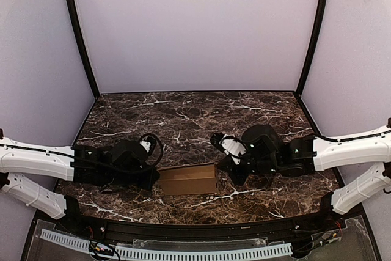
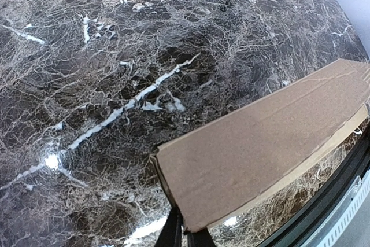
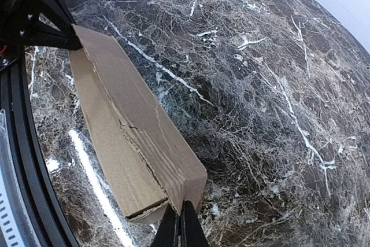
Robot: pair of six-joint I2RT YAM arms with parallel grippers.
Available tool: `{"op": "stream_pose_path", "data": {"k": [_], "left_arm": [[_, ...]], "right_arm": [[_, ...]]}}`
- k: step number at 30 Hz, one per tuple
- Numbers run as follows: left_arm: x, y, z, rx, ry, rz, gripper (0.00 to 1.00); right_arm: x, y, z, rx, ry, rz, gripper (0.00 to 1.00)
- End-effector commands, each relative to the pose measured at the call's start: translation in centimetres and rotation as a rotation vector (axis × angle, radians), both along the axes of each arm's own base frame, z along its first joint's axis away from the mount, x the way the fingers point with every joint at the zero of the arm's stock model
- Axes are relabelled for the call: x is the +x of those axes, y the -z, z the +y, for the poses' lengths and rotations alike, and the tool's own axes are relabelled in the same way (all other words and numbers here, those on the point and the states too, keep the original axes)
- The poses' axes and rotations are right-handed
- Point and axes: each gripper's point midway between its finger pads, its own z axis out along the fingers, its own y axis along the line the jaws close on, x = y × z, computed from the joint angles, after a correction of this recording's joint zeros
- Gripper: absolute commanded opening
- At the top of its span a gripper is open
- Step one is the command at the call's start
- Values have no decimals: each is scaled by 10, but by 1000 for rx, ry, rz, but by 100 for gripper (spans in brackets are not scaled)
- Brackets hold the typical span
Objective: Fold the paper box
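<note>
The paper box (image 1: pixel 188 179) is a slim brown cardboard carton lying flat on the marble table, near the front edge, between my two arms. My left gripper (image 1: pixel 155 178) sits at its left end. In the left wrist view the box (image 2: pixel 266 137) runs up to the right, and the left gripper (image 2: pixel 185 238) is shut, its tips touching the box's near corner. My right gripper (image 1: pixel 222 166) is at the right end. In the right wrist view the box (image 3: pixel 133 125) shows a torn seam along its top, and the right gripper (image 3: pixel 180 224) is shut, pressed against the end face.
The dark marble table (image 1: pixel 195 120) is bordered by a black front rail (image 1: pixel 195 229). Lilac walls close in the back and both sides. The left arm's black wrist (image 3: pixel 34 10) shows at the box's far end in the right wrist view.
</note>
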Motion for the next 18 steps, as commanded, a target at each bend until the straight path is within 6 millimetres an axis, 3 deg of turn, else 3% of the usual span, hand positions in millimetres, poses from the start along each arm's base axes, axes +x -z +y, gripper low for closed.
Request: {"op": "stream_pose_path", "data": {"k": [1,11,18], "left_arm": [[-5,6,-1,17,0,18,4],[-2,-2,-4,-16,-4,-11,5],[1,-9,-1,-22,-21,-38,14]], "right_arm": [[-9,-25,10,97,-13,37,0],[-13,-12,11,65,-18,59,0],[-11,1,6,12,6,56,0]]}}
